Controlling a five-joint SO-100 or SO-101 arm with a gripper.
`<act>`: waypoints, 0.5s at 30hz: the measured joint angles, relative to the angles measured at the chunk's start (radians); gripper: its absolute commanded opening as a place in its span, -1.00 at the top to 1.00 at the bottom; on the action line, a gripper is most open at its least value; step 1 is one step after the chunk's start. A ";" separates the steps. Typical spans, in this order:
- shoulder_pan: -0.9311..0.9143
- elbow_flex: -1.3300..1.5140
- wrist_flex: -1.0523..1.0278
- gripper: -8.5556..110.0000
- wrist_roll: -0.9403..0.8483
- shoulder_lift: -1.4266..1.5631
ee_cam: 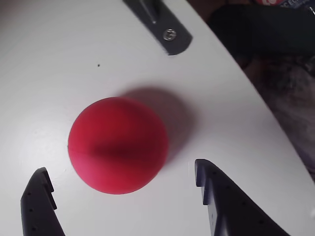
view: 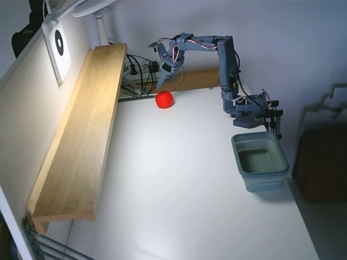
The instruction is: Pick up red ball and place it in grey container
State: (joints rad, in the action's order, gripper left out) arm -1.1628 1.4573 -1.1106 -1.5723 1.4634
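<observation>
The red ball (ee_cam: 118,145) is seen resting on the white table (view: 179,206) near its far edge. The gripper (ee_cam: 123,174) is held wide open above it, gripping nothing. The grey container (view: 260,161) is set well apart, at the table's right edge in the fixed view.

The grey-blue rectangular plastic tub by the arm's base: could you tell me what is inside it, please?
Nothing shows inside the grey-blue rectangular plastic tub: its floor looks bare. The small red ball lies on the white table, under the open hand. The near wall hides a strip of floor.
</observation>
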 measured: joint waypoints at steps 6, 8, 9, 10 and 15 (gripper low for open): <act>-0.009 0.009 0.000 0.21 0.000 0.000; -0.012 0.008 0.000 0.21 0.000 0.000; -0.015 0.008 0.000 0.21 0.000 0.000; -0.017 0.008 0.000 0.21 0.000 0.000; 0.021 0.008 0.000 0.21 0.000 0.000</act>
State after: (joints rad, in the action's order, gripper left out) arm -1.1413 1.4650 -1.1106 -1.5723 1.4634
